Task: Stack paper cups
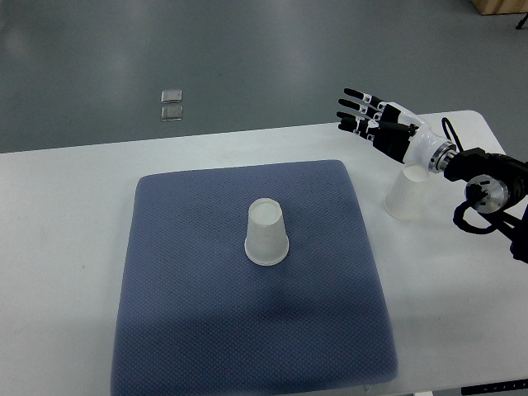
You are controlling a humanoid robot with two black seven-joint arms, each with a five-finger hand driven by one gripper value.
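A white paper cup (266, 233) stands upside down near the middle of the blue mat (190, 313). A second white paper cup (405, 196) stands upside down on the white table just right of the mat. My right hand (368, 115) hovers above and slightly left of that second cup, its fingers spread and holding nothing. The wrist and forearm partly cover the second cup's top. The left arm does not show.
The white table (66, 247) extends around the mat, with its far edge behind the hand. Two small clear squares (172, 105) lie on the grey floor beyond the table. Black cables (487, 216) hang by the right forearm.
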